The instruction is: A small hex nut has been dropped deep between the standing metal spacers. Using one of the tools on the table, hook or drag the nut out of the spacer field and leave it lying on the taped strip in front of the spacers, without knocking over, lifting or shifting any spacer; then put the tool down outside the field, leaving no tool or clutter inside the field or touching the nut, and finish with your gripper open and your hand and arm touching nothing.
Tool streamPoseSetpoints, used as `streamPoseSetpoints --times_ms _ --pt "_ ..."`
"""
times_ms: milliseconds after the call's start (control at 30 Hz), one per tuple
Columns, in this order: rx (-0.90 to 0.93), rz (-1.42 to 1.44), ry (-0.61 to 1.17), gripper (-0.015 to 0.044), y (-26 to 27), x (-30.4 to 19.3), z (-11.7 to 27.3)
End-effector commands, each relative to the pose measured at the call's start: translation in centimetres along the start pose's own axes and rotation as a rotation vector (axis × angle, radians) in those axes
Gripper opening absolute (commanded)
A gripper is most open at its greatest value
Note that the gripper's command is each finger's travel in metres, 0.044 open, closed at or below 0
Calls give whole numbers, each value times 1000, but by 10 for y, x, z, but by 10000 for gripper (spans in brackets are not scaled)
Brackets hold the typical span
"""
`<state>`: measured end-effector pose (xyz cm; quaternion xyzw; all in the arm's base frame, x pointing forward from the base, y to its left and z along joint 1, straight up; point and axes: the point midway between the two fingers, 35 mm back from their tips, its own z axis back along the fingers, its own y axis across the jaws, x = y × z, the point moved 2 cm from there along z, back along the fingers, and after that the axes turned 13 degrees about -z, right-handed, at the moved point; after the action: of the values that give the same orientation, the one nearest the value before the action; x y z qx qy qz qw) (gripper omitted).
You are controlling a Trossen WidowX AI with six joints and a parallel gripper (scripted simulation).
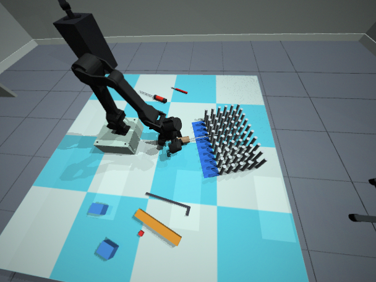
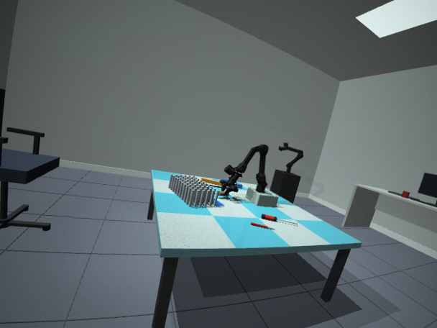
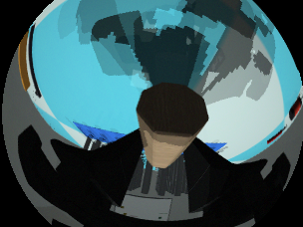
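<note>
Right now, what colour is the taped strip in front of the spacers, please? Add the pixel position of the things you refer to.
Blue (image 1: 200, 143); the top view shows it best.

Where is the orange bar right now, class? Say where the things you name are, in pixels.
In the top view, the orange bar (image 1: 158, 227) lies on the table near the bottom, between the black L-shaped hook (image 1: 168, 200) and the small red cube (image 1: 141, 233).

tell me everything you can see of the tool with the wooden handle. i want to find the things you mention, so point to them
The wooden-handled tool (image 1: 185, 140) (image 2: 222, 193) (image 3: 160, 149) has a pale brown handle with a darker, faceted butt end, clamped in the gripper (image 1: 179, 140) (image 3: 165, 132). A thin, light shaft crosses the blue strip (image 1: 205, 154) into the spacers (image 1: 220, 127) (image 2: 190, 188); its tip is hidden.
</note>
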<state>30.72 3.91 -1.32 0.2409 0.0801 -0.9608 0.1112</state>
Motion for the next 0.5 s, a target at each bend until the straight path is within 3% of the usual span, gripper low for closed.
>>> streamPoseSetpoints --times_ms 0,467 --pt "3 -3 5 0 0 -4 -1" --pt "3 -4 6 0 -2 -13 -5"
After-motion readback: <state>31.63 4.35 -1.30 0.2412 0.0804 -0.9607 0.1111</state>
